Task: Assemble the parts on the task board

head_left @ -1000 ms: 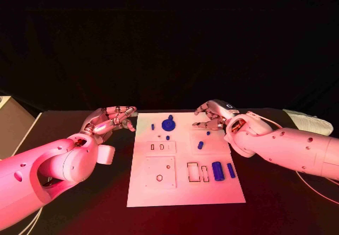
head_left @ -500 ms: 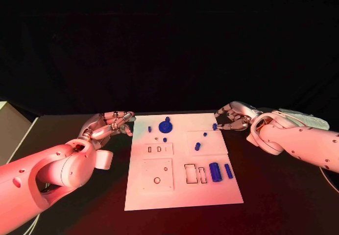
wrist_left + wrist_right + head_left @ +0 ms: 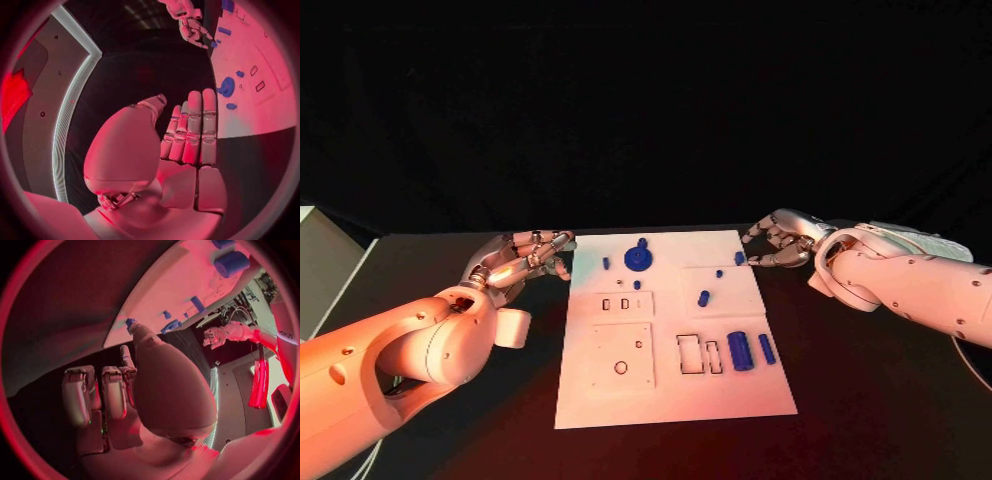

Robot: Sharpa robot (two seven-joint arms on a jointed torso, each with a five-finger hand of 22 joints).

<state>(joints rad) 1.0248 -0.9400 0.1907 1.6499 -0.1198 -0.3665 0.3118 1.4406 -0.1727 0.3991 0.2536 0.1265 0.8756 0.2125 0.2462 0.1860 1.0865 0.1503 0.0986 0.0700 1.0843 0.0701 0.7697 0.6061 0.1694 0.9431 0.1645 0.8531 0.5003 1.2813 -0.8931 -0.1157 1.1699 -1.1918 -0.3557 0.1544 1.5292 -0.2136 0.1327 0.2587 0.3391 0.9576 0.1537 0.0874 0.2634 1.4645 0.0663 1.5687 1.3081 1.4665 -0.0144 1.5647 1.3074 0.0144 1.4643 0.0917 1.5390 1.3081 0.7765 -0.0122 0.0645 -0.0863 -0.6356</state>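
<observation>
The white task board lies mid-table. On it are a round blue part, small blue pegs and two blue cylinders beside empty slots. My right hand hovers at the board's far right edge and a small blue piece lies on the board by its thumb tip. The right wrist view shows that piece at the thumb's tip. My left hand is beside the board's far left edge, holding nothing. Its fingers lie straight, pointing toward the round part.
A pale box stands at the table's far left edge. Black table surface runs along both sides of the board and in front of it.
My right hand has drawn back from over the board's far middle to its right edge, and the small blue piece now shows at its fingertips. The left hand has hardly moved.
</observation>
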